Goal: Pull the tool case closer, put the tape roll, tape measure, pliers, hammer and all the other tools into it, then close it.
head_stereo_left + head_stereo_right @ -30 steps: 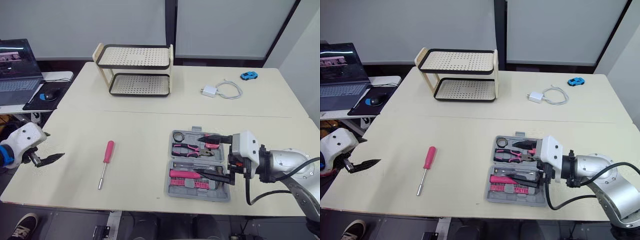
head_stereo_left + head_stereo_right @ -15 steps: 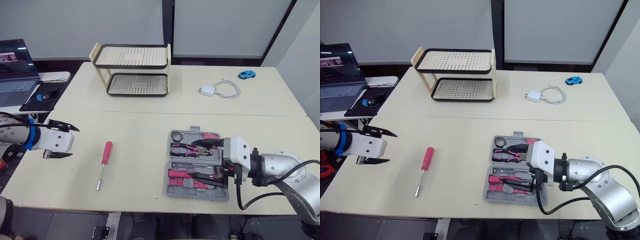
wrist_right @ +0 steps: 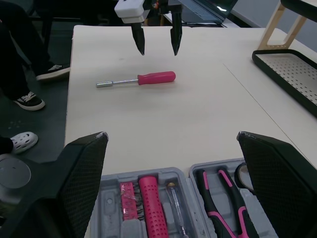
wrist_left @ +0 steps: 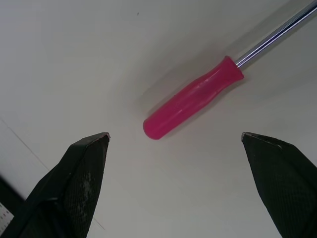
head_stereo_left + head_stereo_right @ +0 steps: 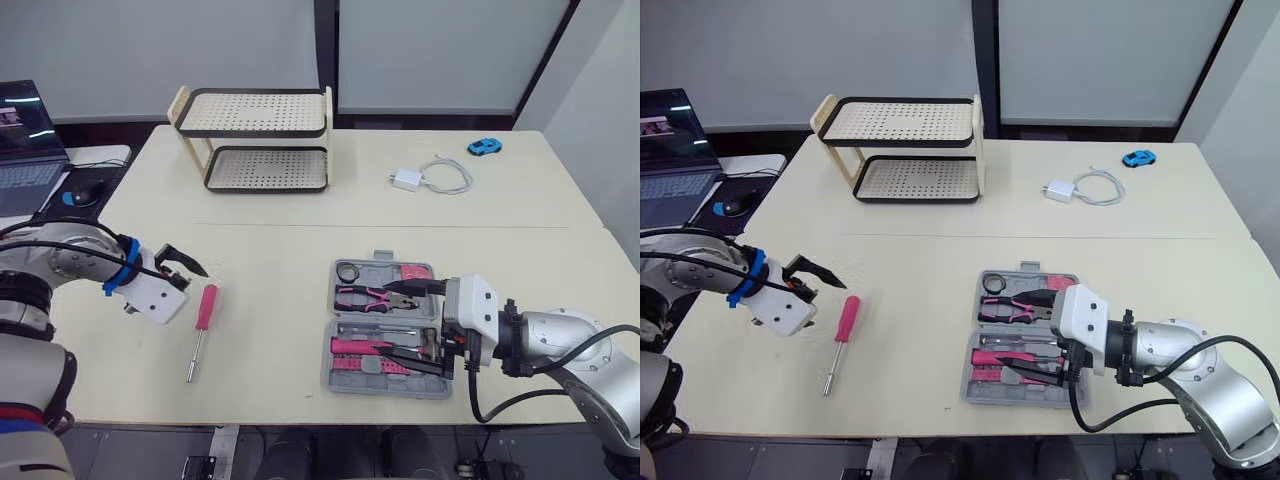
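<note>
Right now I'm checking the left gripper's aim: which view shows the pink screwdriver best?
Left wrist view: the screwdriver looms large, its handle on the table beyond the open left gripper's fingertips, touching neither finger. The eye and right wrist views show it whole but small.

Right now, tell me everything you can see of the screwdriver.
The screwdriver has a smooth pink handle, plastic by the look, rounded at the butt, and a thin shiny metal shaft. It lies flat on the cream table, well left of the open tool case, handle away from the robot, shaft toward the near edge. The left gripper hangs open by the handle's butt; only the table touches it.
</note>
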